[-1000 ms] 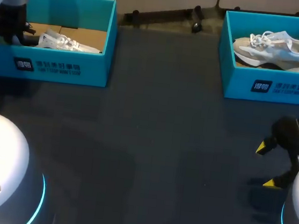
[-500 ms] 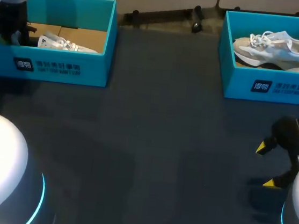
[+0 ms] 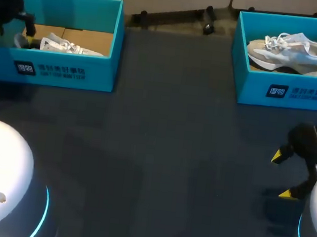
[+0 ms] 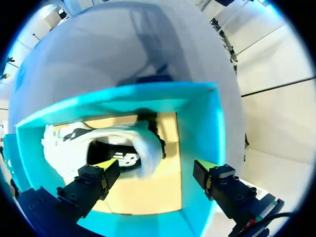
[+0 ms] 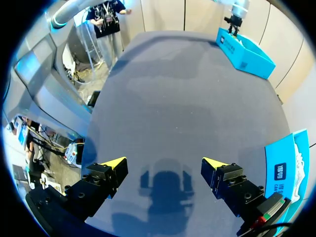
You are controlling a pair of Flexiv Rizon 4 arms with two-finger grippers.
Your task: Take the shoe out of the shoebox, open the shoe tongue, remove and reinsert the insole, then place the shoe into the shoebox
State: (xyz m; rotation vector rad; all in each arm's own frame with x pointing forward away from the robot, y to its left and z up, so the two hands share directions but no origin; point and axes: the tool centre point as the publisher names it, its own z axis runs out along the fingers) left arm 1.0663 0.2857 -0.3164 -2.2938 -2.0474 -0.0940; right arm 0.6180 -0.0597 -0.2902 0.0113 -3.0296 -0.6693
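While both shoes lie in their boxes, both pincers stand open, gripping nothing.

Left box (image 3: 61, 64), teal with a brown floor: white shoe (image 3: 69, 45) lies on its sole toward the left end, dark opening facing up in the left wrist view. Right box (image 3: 287, 90), same teal: grey shoe (image 3: 292, 48) sits upright on its sole, laces up, filling most of the length. Left pincer (image 4: 155, 168) points down into the left box's left end, fingers wide apart, one over the shoe's opening, the other by the box wall; contact cannot be told. Right pincer (image 5: 164, 163) hangs over the bare dark table (image 3: 171, 154) near its right edge, well apart from the right box, fingers spread.
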